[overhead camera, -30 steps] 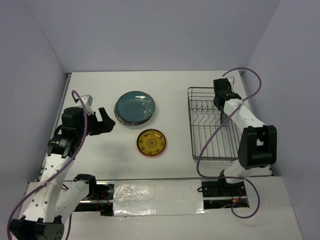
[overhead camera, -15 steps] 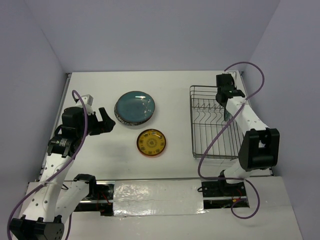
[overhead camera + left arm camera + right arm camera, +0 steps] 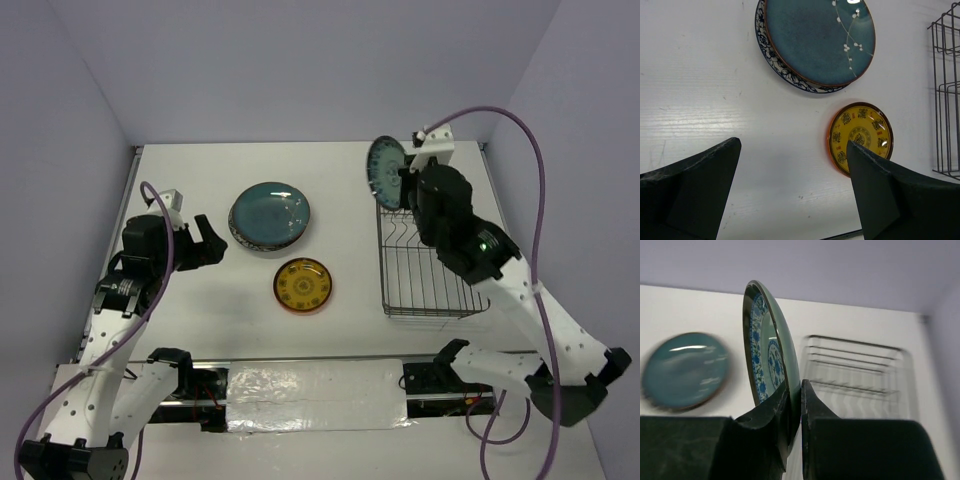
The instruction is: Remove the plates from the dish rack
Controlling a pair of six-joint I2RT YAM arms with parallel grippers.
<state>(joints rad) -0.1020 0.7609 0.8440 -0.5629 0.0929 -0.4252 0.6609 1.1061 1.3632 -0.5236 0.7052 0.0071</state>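
Note:
My right gripper [image 3: 404, 186] is shut on the rim of a small teal-patterned plate [image 3: 384, 172] and holds it on edge above the far left corner of the grey wire dish rack [image 3: 430, 305]. In the right wrist view the plate [image 3: 771, 354] stands upright between my fingers [image 3: 795, 405], with the rack [image 3: 855, 370] behind it. A dark teal plate [image 3: 269, 213] tops a stack on the table, over a blue-patterned rim [image 3: 785, 75]. A small orange plate [image 3: 303, 285] lies in front of it. My left gripper [image 3: 207, 243] is open and empty, left of the stack.
The rack holds no other plate that I can see. White walls close the table at the back and both sides. The right arm's purple cable [image 3: 535, 180] loops down to the right of the rack.
My right gripper has risen out of the rack with the teal-patterned plate and swung it up and left. The left arm has stayed in place.

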